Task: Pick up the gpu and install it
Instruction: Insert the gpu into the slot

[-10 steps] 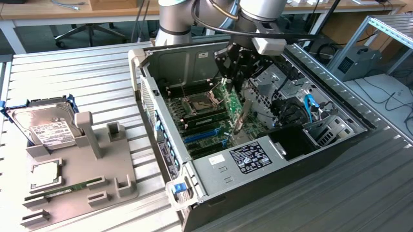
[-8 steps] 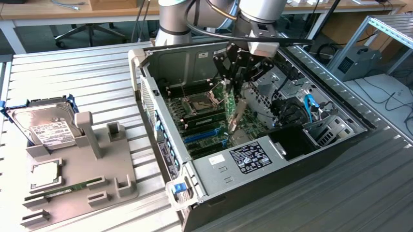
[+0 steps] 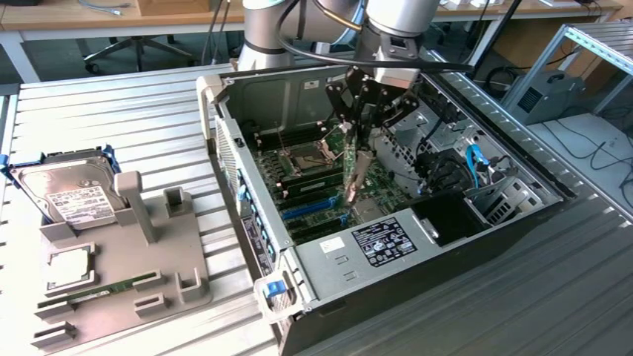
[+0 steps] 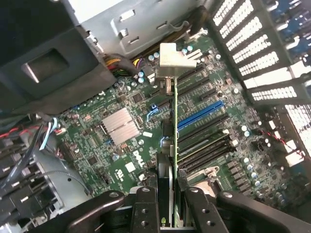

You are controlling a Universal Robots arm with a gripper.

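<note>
My pincer is matt black metal, clamped on the gpu — a green circuit board with a dull silver metal end bracket. Below, the motherboard is glossy green with a ribbed metal heatsink. The computer case is bare grey sheet metal — the table ridged metal.

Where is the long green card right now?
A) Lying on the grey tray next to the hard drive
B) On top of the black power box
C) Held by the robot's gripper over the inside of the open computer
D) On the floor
C: the gripper is clamped on the gpu, holding it edge-down above the motherboard inside the open computer case, not on the tray.
</note>
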